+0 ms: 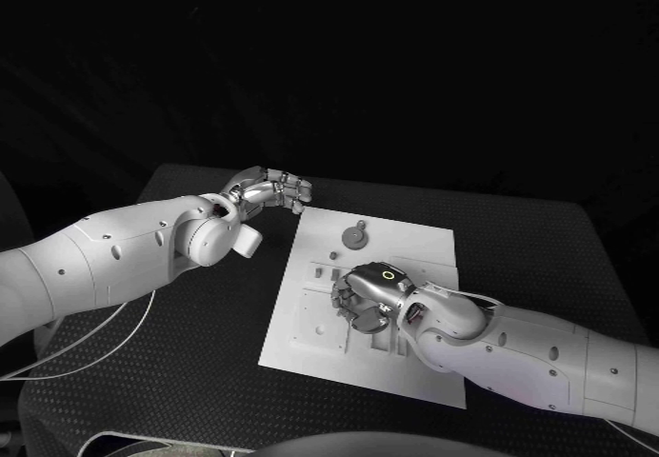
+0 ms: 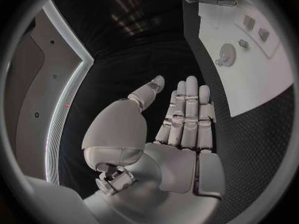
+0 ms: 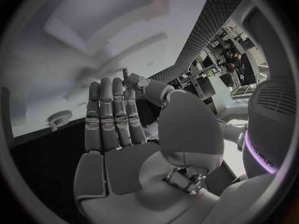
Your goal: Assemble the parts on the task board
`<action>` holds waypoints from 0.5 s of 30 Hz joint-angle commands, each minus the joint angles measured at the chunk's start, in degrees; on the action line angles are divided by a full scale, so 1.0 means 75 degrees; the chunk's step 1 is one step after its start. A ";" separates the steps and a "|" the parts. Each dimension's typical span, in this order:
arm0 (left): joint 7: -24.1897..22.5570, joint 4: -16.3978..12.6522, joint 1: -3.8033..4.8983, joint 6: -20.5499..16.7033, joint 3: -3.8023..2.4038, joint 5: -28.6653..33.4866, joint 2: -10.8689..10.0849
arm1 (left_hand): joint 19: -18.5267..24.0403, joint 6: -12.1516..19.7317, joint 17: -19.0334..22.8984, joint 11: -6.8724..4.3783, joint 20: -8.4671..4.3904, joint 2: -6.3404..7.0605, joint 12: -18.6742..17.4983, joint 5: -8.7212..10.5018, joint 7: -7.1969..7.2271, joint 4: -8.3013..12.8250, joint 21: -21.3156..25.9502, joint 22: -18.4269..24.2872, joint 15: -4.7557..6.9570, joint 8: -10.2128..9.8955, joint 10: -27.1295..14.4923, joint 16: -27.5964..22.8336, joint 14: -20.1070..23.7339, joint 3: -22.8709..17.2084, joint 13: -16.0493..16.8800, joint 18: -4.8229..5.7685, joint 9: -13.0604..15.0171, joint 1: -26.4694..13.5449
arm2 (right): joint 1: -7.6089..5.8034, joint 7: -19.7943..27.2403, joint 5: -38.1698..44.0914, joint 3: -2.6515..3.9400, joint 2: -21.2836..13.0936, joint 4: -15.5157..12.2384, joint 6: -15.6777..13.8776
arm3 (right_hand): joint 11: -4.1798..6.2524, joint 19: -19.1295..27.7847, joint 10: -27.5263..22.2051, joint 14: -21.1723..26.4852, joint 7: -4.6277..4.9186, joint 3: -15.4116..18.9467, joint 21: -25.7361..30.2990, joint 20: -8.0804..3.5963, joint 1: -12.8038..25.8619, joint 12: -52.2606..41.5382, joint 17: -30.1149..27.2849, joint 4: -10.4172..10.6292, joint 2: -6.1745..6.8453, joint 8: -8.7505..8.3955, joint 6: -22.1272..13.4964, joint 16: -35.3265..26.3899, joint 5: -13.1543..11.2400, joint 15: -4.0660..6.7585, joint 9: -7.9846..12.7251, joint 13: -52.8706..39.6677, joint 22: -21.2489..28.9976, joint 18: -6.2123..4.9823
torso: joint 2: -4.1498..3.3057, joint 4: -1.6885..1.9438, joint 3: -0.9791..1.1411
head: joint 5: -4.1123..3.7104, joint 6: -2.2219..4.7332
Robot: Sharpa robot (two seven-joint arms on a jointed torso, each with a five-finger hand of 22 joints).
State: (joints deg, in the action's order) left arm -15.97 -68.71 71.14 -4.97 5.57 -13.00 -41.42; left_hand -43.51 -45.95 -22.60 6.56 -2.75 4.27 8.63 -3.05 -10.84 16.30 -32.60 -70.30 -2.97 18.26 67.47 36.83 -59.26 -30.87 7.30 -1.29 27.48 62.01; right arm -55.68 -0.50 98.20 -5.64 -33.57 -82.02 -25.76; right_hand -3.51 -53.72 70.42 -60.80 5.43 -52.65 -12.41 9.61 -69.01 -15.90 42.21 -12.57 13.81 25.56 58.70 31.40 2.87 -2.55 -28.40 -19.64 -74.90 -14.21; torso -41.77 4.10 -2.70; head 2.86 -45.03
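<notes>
Your right hand [image 1: 369, 290] hovers over the task board [image 1: 412, 238], fingers curled, left hand's [image 1: 270, 190] fingers curled on nothing (upper left), so pinch the small, hard, likely light round part [image 1: 356, 235] by its rim.

Left hand [image 1: 269, 190] hovers with fingers [image 2: 187, 112] partly curled and together, thumb apart, holding nothing. Right hand [image 1: 369, 290] reaches inward from its white arm, fingers [image 3: 112, 114] curled side by side, palm empty.
</notes>
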 commanded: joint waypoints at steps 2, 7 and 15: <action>-0.0042 -0.0016 0.0009 0.0115 -0.0007 0.0044 0.0006 | -0.0053 0.0048 -0.0012 0.0028 0.0010 -0.0022 -0.0036 0.0006 -0.0004 -0.0001 0.0034 -0.0010 -0.0003 0.0011 0.0011 -0.0048 -0.0035 0.0030 -0.0008 -0.0102 -0.0007 -0.0067 | 0.0016 0.0067 0.0068 -0.0007 0.0007 -0.0007 0.0103 | 0.0011 -0.0010 0.0045 -0.0042 0.0006 0.0015 -0.0013 0.0012 0.0003 0.0048 0.0012 -0.0019 -0.0106 -0.0039 0.0028 -0.0041 -0.0014 -0.0004 -0.0011 -0.0011 -0.0136 -0.0105 | 0.0001 0.0005 0.0001 | -0.0002 -0.0012; -0.0040 -0.0016 0.0009 0.0118 -0.0007 0.0044 0.0006 | -0.0053 0.0049 -0.0016 0.0029 0.0010 -0.0023 -0.0037 0.0006 -0.0004 0.0000 0.0035 -0.0011 -0.0003 0.0011 0.0011 -0.0050 -0.0035 0.0030 -0.0008 -0.0102 -0.0008 -0.0067 | 0.0018 0.0067 0.0065 -0.0009 0.0005 -0.0016 0.0108 | 0.0011 -0.0010 0.0046 -0.0044 0.0006 0.0017 -0.0013 0.0013 0.0005 0.0051 0.0016 -0.0022 -0.0108 -0.0040 0.0028 -0.0044 -0.0014 -0.0004 -0.0015 -0.0015 -0.0136 -0.0105 | 0.0001 0.0002 0.0000 | 0.0013 -0.0026; -0.0038 -0.0019 0.0009 0.0123 -0.0007 0.0044 0.0007 | -0.0054 0.0051 -0.0023 0.0029 0.0009 -0.0024 -0.0039 0.0006 -0.0004 0.0001 0.0038 -0.0013 -0.0003 0.0013 0.0010 -0.0056 -0.0036 0.0029 -0.0009 -0.0103 -0.0008 -0.0066 | 0.0018 0.0025 0.0083 -0.0020 0.0039 0.0036 0.0209 | 0.0010 -0.0009 0.0046 -0.0045 0.0006 0.0019 -0.0012 0.0013 0.0007 0.0057 0.0020 -0.0028 -0.0112 -0.0043 0.0027 -0.0050 -0.0014 -0.0004 -0.0020 -0.0021 -0.0136 -0.0105 | 0.0004 0.0003 -0.0004 | 0.0009 -0.0040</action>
State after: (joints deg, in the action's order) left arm -15.91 -68.71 71.14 -4.90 5.57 -13.00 -41.43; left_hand -43.51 -45.96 -22.72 6.56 -2.75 4.27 8.64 -3.05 -10.84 16.30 -32.60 -70.34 -2.97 18.26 67.47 36.60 -59.26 -30.87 7.31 -1.29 27.48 62.01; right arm -55.60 -0.48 98.20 -5.76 -33.39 -81.83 -25.44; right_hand -3.51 -53.72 70.42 -60.80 5.46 -52.65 -12.41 9.61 -68.76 -15.68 42.31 -12.57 13.57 25.56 58.67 31.40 2.87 -2.55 -28.47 -19.72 -74.93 -14.22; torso -41.73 4.11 -2.70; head 2.93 -45.31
